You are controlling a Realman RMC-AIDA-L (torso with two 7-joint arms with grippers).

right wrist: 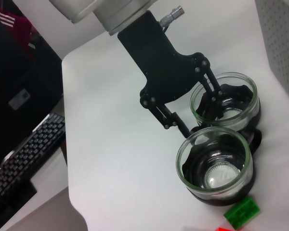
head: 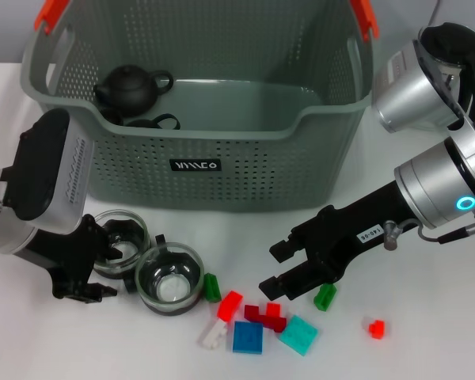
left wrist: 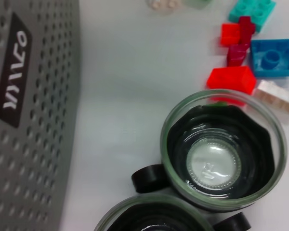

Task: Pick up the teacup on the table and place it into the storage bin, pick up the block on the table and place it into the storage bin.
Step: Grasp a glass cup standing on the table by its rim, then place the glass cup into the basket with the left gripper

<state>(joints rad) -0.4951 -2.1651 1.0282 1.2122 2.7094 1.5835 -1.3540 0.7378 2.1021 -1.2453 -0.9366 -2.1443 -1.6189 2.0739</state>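
Grey-green storage bin [head: 222,158]: stands at the back of the white surface [head: 427,348], perforated walls, orange-red handles on top, a small black label with white lettering on the front wall.
Inside the bin: a black teapot [head: 131,87] sits toward the robot's left side, with another dark piece just beside it that I cannot make out.
Teacups: two glass teacups with black holders stand on the surface in front of the bin, touching or nearly so; one teacup [head: 120,241] is nearer the bin, the other teacup [head: 169,277] is nearer the blocks.
Left gripper [head: 103,265]: low over the surface at the teacup nearer the bin; the right wrist view shows one of its jaws reaching inside that cup's rim, the other outside, so the jaws straddle the wall; whether they press on it I cannot tell.
Blocks: loose on the surface just past the teacups, a green block [head: 211,286], a red block [head: 229,305], a white block [head: 212,336], a blue block [head: 248,336], a dark red block [head: 263,315] and a teal block [head: 299,334], close together.
Further blocks: a second green block [head: 325,297] lies under the right arm; a small red block [head: 375,328] lies apart.
Right gripper [head: 279,269]: hovers above the cluster of blocks, jaws parted and holding nothing.
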